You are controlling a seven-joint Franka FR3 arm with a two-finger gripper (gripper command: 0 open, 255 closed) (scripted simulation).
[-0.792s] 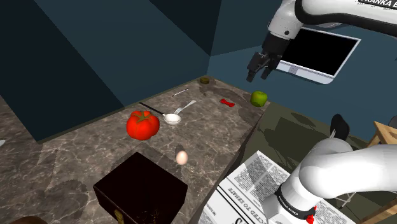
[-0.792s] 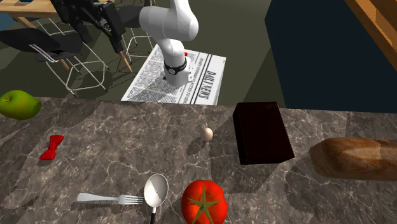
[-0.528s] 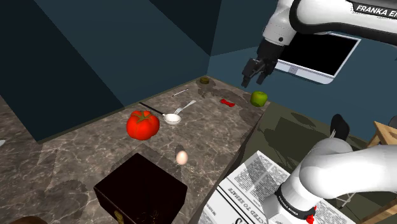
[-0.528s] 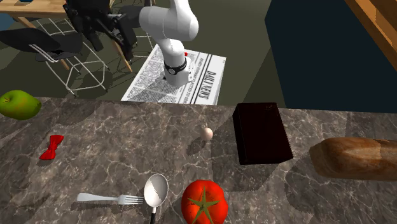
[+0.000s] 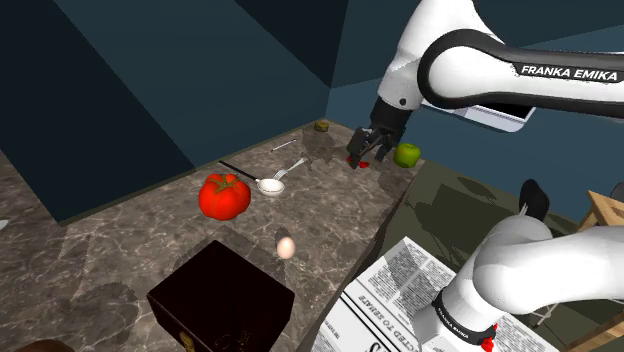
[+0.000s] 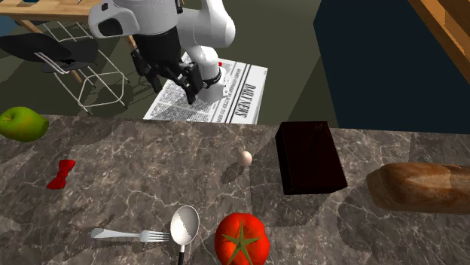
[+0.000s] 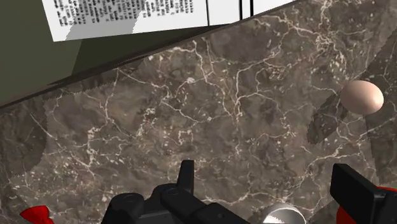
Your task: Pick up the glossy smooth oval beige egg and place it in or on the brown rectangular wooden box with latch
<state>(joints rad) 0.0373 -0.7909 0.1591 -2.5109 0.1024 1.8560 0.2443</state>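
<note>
Beige egg (image 5: 286,246) (image 6: 245,157) (image 7: 361,97) lying bare on the dark veined marble counter (image 5: 120,250) (image 6: 151,173) (image 7: 191,108), near the counter edge that faces the stand. Close beside it but not touching, a dark brown box (image 5: 222,300) (image 6: 309,156), lid shut, on the same counter. On the egg's other side, farther from the stand, a red tomato (image 5: 224,196) (image 6: 242,239). Just beside the tomato, a spoon (image 5: 268,184) (image 6: 184,224) and a fork (image 5: 293,167) (image 6: 128,235). Past the box in the second exterior view, a bread loaf (image 6: 422,187).

Black gripper (image 5: 365,150) (image 6: 172,84) (image 7: 267,178) well apart from the egg, hanging above the counter toward its far end in the shoulder view. Fingers spread, nothing between them. In the shoulder view, close to a green apple (image 5: 406,154) (image 6: 22,123) and in front of a small red bow-shaped piece (image 6: 61,173).

Under the arm's base, on the stand, a newspaper (image 5: 400,290) (image 6: 226,90) (image 7: 140,16).
</note>
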